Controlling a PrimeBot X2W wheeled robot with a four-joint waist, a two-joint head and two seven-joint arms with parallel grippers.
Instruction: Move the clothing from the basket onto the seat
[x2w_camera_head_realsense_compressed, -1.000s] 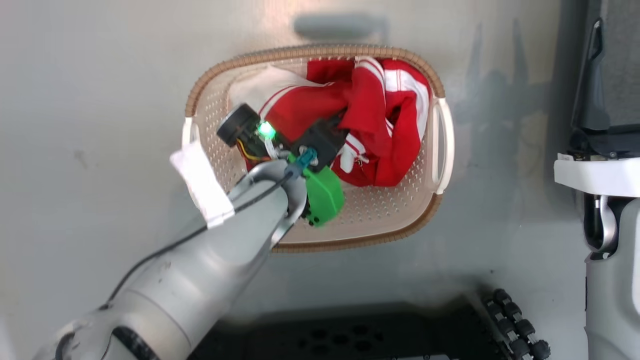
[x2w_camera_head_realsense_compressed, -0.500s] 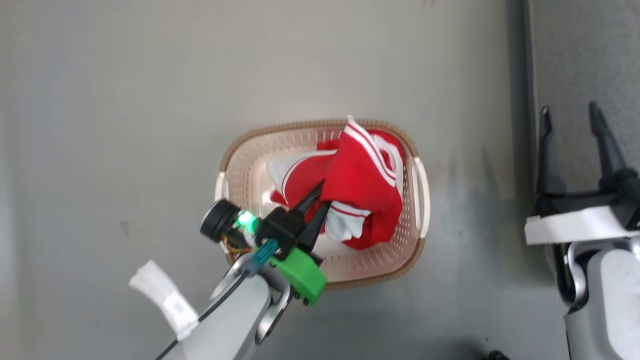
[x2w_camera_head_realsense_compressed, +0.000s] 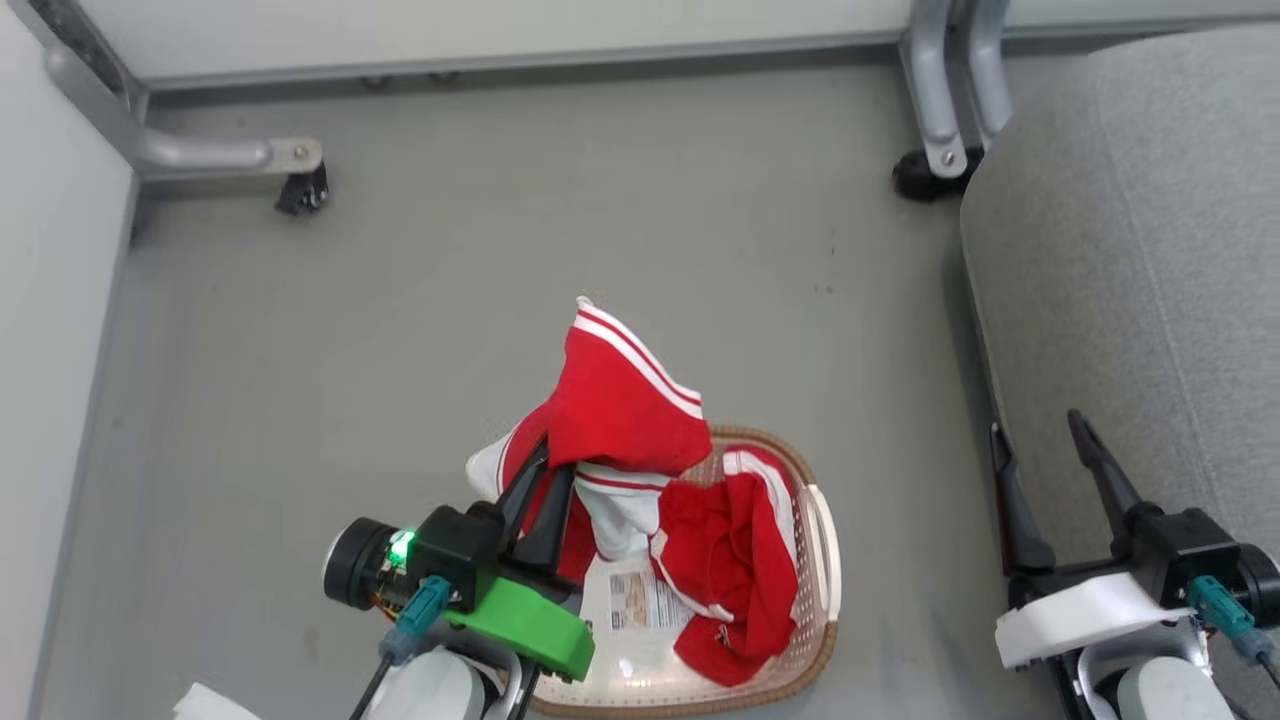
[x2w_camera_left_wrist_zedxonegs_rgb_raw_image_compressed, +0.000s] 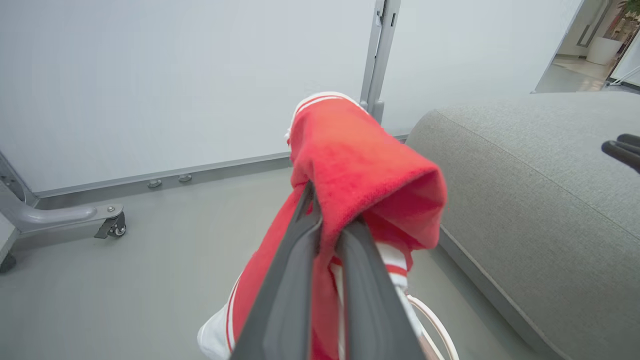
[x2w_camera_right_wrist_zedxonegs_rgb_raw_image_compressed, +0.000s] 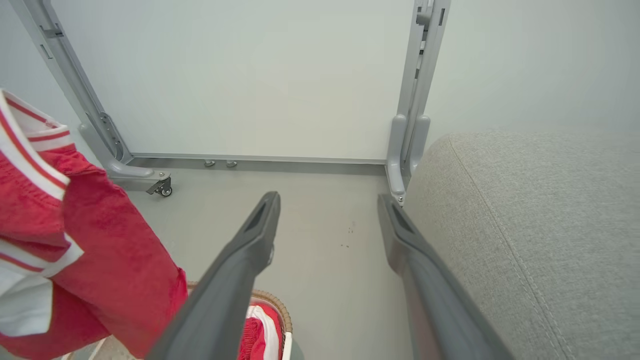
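Over the basket (x2w_camera_head_realsense_compressed: 828, 550), on the robot's left side, I've got the L gripper (x2w_camera_head_realsense_compressed: 555, 480) pinching a red-and-white garment (x2w_camera_head_realsense_compressed: 620, 410) btwn its two dark fingers, pressed nearly together w/ cloth bunched round the tips. The left wrist view shows the fold draped over both fingertips (x2w_camera_left_wrist_zedxonegs_rgb_raw_image_compressed: 311, 200) and hanging down either side. The garment hangs above the basket rim, white cuff dangling low; can't tell if it touches the inside. A second red piece (x2w_camera_head_realsense_compressed: 730, 570) lies in the basket's right half, beside the barcode sticker (x2w_camera_head_realsense_compressed: 635, 595) on the bottom. The R gripper (x2w_camera_head_realsense_compressed: 1035, 425) is spread, nothing btwn its fingers, by the grey seat (x2w_camera_head_realsense_compressed: 1130, 250) and well apart from both pieces. The basket sits on the grey floor (x2w_camera_head_realsense_compressed: 500, 250), left of the seat.
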